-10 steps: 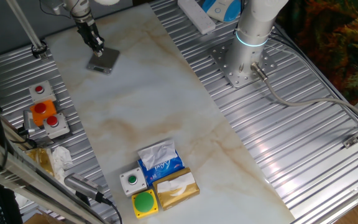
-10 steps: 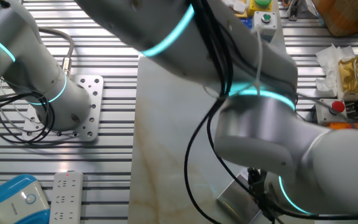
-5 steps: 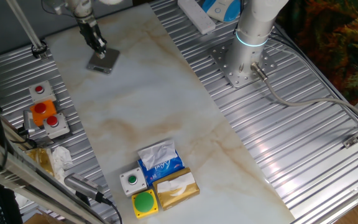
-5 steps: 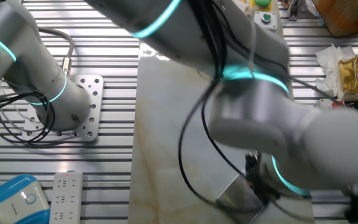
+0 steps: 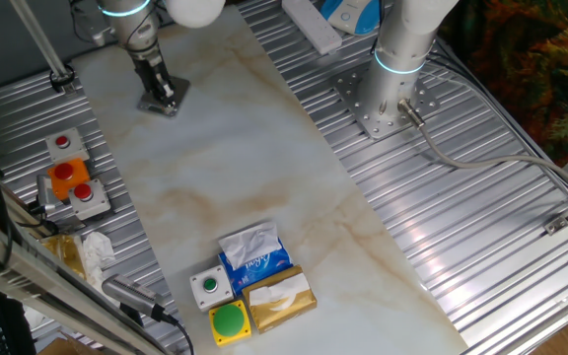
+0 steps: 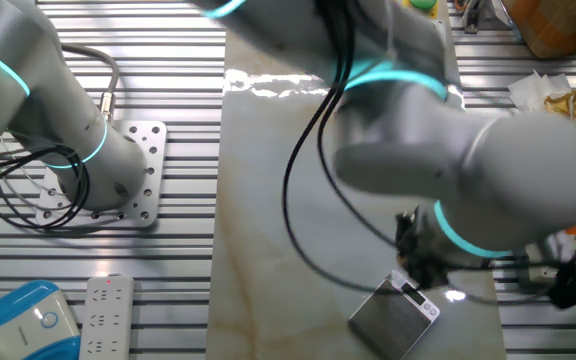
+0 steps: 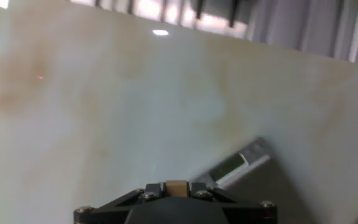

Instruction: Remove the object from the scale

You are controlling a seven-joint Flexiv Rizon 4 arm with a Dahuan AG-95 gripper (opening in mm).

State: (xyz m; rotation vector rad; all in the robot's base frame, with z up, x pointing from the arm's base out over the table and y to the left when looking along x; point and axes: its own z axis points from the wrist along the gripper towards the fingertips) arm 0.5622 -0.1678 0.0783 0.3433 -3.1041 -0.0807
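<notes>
Tan nugget (image 7: 176, 186) pinched tight between the closed gripper (image 5: 165, 90) fingers, raised just above the grey scale (image 6: 394, 318), scale flat on the marble table (image 5: 235, 168), its display strip (image 7: 229, 167) beside the gripper

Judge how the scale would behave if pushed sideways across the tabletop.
The scale is flat and low, so it would probably slide, not tip. The glossy tabletop likely offers little grip. Its thin, metallic-looking plate seems stiff and fairly light. The pincer appears shut on the object.
</notes>
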